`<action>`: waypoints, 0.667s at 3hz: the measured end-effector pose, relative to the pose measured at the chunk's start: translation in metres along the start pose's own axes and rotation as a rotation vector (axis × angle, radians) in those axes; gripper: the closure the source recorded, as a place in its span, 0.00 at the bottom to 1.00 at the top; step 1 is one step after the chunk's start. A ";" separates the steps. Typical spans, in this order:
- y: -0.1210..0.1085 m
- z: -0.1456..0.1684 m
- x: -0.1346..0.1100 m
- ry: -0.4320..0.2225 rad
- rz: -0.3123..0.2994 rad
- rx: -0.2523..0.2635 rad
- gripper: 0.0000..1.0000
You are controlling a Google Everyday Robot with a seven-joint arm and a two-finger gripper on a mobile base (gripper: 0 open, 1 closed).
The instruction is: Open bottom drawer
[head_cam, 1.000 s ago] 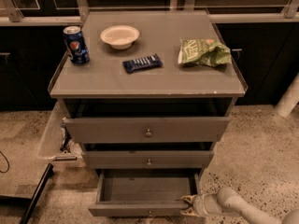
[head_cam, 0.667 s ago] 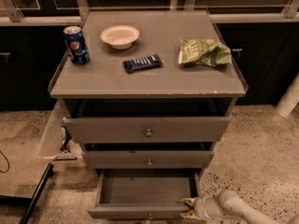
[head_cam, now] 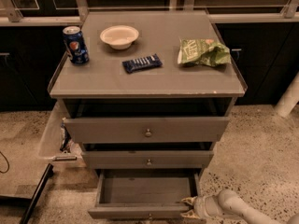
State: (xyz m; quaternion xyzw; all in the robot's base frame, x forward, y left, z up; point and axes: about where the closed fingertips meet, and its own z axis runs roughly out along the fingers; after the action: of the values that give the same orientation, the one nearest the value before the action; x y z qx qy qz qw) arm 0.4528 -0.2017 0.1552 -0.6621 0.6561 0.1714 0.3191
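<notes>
The bottom drawer (head_cam: 140, 212) is the lowest grey drawer of the cabinet. It stands pulled out, and its bare inside shows from above. Its small round knob (head_cam: 149, 215) sits at the centre of the narrow front panel, at the frame's bottom edge. My gripper (head_cam: 189, 207) is at the drawer's front right corner, with the pale arm (head_cam: 233, 208) coming in from the lower right. Its tan fingertips (head_cam: 188, 201) are against the right end of the front panel.
The top drawer (head_cam: 146, 129) and middle drawer (head_cam: 148, 159) stand slightly out. On the cabinet top are a Pepsi can (head_cam: 75, 45), a white bowl (head_cam: 119, 36), a dark snack bar (head_cam: 142, 63) and a green chip bag (head_cam: 202, 52). A white post (head_cam: 288, 97) stands at the right.
</notes>
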 end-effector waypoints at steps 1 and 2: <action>0.000 0.000 0.000 0.000 0.000 0.000 0.12; 0.001 0.001 -0.001 0.001 0.000 -0.003 0.00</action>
State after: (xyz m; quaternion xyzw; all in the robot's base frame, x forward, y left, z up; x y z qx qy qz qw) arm 0.4522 -0.2002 0.1543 -0.6628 0.6559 0.1717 0.3178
